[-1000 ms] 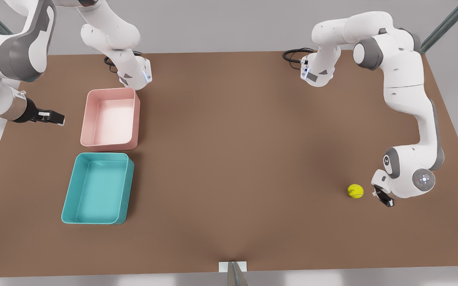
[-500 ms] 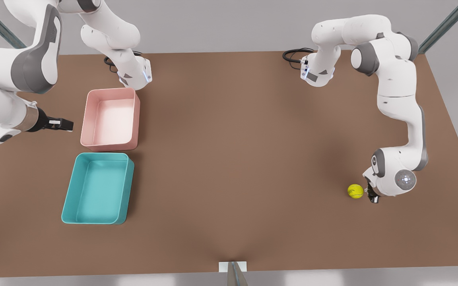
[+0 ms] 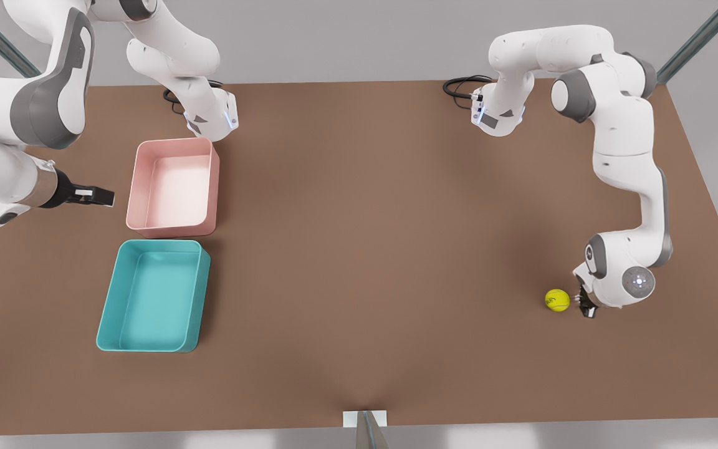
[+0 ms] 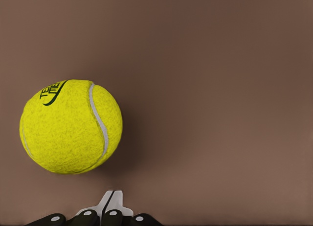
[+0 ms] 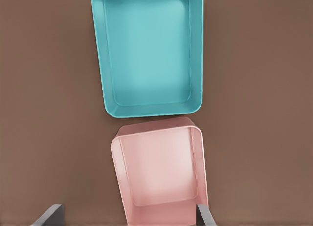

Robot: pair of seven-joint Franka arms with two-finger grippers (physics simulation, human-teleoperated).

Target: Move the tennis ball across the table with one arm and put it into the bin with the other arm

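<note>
The tennis ball (image 3: 557,300) lies on the brown table (image 3: 365,218) near the front view's right; up close it is fuzzy yellow with dark lettering (image 4: 71,126). My left gripper (image 3: 585,305) sits low just beside it, on the side away from the bins, its fingers shut together (image 4: 112,206) and apart from the ball. The teal bin (image 3: 153,299) stands at the front view's left and holds nothing (image 5: 146,50). My right gripper (image 3: 100,197) hovers open beside the pink tray, facing both trays (image 5: 127,216).
A pink tray (image 3: 172,187) stands just behind the teal bin, almost touching it (image 5: 159,172). The two arm bases and a black cable (image 3: 462,87) sit at the table's far edge. Broad bare tabletop lies between the ball and the bins.
The left gripper has swung in close to the ball and its fingers have come together. The right gripper shifted a little toward the pink tray. The ball has not moved.
</note>
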